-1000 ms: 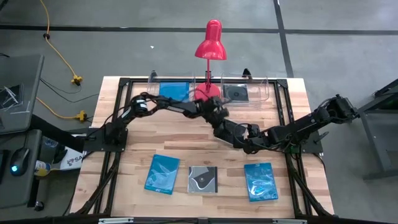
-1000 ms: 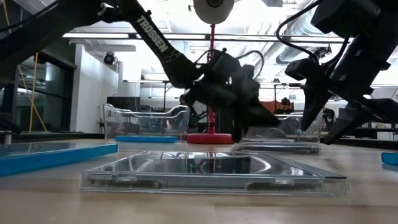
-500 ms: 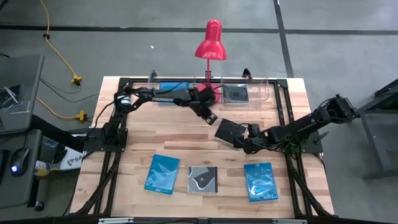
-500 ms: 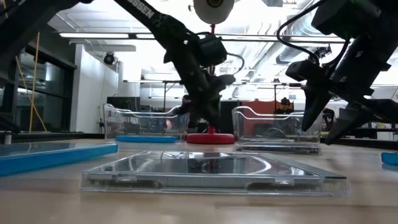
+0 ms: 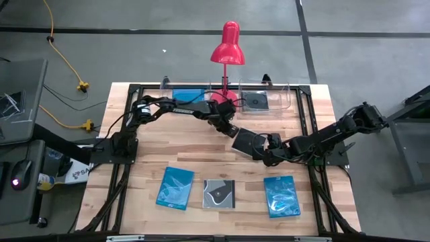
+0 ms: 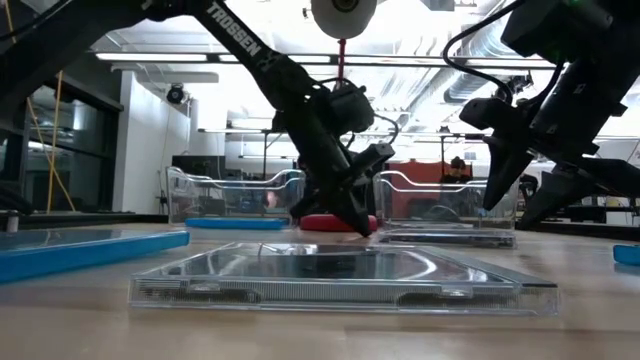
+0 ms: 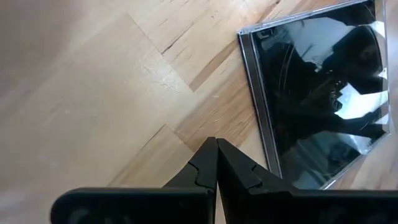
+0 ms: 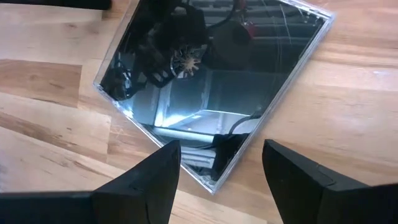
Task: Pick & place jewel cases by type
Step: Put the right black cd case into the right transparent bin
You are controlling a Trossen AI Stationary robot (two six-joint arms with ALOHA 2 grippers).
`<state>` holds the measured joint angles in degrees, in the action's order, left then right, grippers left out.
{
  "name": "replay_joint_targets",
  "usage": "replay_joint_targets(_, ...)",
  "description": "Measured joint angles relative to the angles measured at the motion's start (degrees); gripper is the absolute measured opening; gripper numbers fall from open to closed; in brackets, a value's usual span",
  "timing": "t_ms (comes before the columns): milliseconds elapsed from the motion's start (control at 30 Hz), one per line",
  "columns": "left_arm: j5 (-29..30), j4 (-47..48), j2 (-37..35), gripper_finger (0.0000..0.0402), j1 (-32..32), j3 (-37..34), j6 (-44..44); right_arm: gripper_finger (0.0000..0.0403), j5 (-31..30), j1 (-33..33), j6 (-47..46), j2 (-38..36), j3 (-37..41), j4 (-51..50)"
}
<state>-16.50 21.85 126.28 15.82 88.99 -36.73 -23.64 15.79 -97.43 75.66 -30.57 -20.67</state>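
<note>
Flat square dark jewel case [image 5: 246, 142] lies near the red lamp base [image 5: 226, 101]. Left gripper [image 5: 228, 128], fingers pressed together, beside it, probably nudging; right gripper [image 5: 263, 152] spread wide, straddling its edge to grasp.

A dark, glossy jewel case [image 8: 208, 93] is lying flat on the wooden table [image 8: 43, 106], turned so its corners are pointing like a diamond. Its mirror-like face is reflecting ceiling fixtures and dark arm parts. The right gripper [image 8: 221, 165] is hovering at the case's 6 o'clock corner, its two dark fingers [image 8: 152, 177] standing spread apart, one on each side of that corner.
</note>
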Motion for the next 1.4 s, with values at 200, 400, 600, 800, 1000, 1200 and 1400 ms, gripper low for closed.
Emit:
replay_joint_targets(200,-4.6,-0.9,0.2,0.0030,0.1,-0.1,0.9,0.0211,-0.1,0.0,0.2,0.0,0.0,-0.1)
replay_joint_targets(400,-8.9,-2.9,0.4,0.0114,-0.1,-0.2,2.0,0.0211,-0.2,0.0,0.4,0.0,0.0,-0.1)
replay_joint_targets(600,-9.3,-3.3,0.4,0.0175,-0.2,-0.1,1.3,0.0211,0.1,0.0,-1.9,0.0,0.0,-1.8)
replay_joint_targets(800,-8.9,-4.0,0.4,0.0186,-0.2,-0.2,0.8,0.0211,0.4,0.0,-6.7,0.0,0.0,-4.4)
replay_joint_targets(1000,-8.8,-4.5,0.4,0.0186,-0.2,-0.2,0.5,0.0211,0.2,0.0,-9.0,0.7,2.5,-0.7)
replay_joint_targets(1200,-8.7,-5.3,0.4,0.0186,-0.2,-0.3,0.7,0.0213,-1.1,-1.5,-9.9,2.9,7.9,13.2)
replay_joint_targets(1400,-8.9,-6.1,0.4,0.0186,-0.5,-0.3,1.0,0.0213,-0.1,-3.8,-9.5,3.5,8.7,16.6)
